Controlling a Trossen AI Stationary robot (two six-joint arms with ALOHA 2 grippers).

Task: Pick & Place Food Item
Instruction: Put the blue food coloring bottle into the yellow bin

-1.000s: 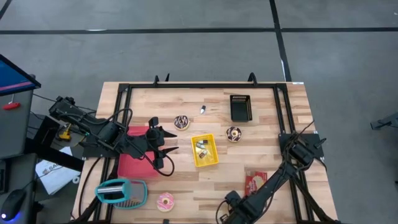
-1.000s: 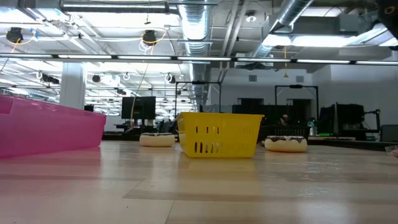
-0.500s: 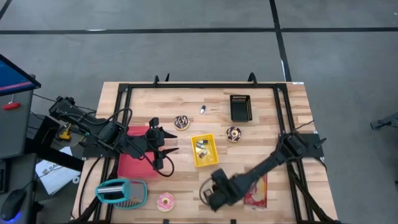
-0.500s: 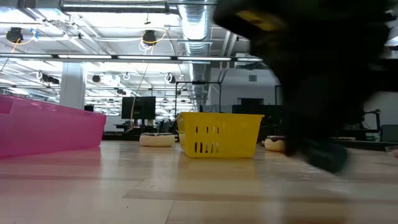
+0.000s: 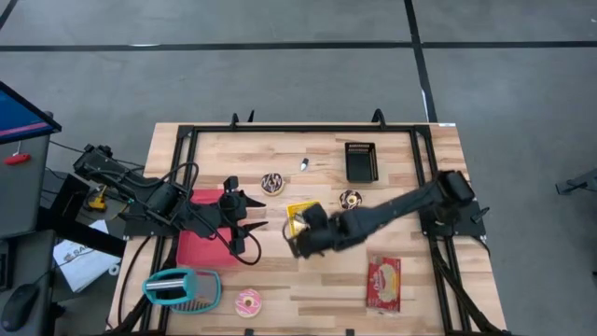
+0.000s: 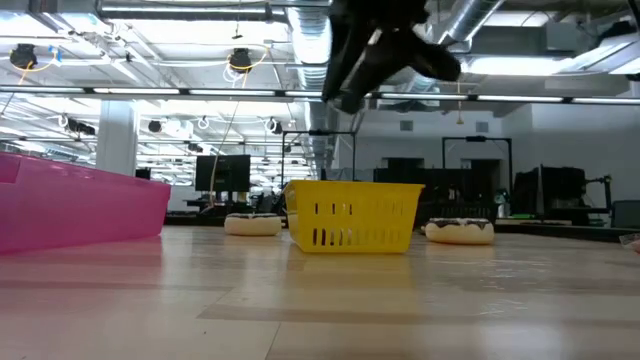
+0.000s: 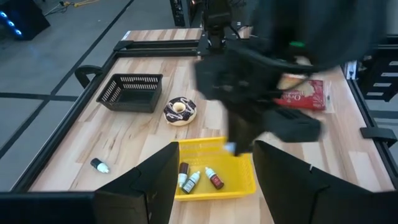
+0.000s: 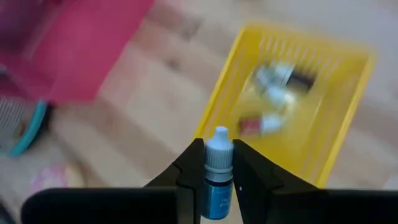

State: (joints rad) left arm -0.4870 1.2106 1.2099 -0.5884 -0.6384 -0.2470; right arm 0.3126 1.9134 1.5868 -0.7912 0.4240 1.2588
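High view: table (image 5: 410, 149) first, with the yellow basket (image 5: 300, 209) near its middle as my landmark. My right arm reaches in from the right side so that my right gripper (image 5: 300, 241) hangs over the basket's near edge. Judged reason: a drop from above clears the walls.

Pink bin (image 5: 198, 245) lies left of the basket; my left gripper (image 5: 250, 217) waits above the bin's basket-side edge, fingers apart, holding nothing, far enough off not to block me.

Black basket (image 5: 360, 160) sits beyond and right of the yellow one, well apart. Snack packet (image 5: 384, 282) lies nearer and right of it. Two donuts (image 5: 272, 183) (image 5: 351, 200) flank its far side; a third (image 5: 248, 302) lies nearer, to the left.

Right wrist view: my fingers (image 8: 186, 167) are clamped on a small dropper bottle (image 8: 218, 179), cap pointing out past the fingertips, tilted so it slants downward. Several bottles (image 8: 273, 99) already lie inside the basket; open room remains at its near end. Bare wood on every side of the basket leaves me free to withdraw.
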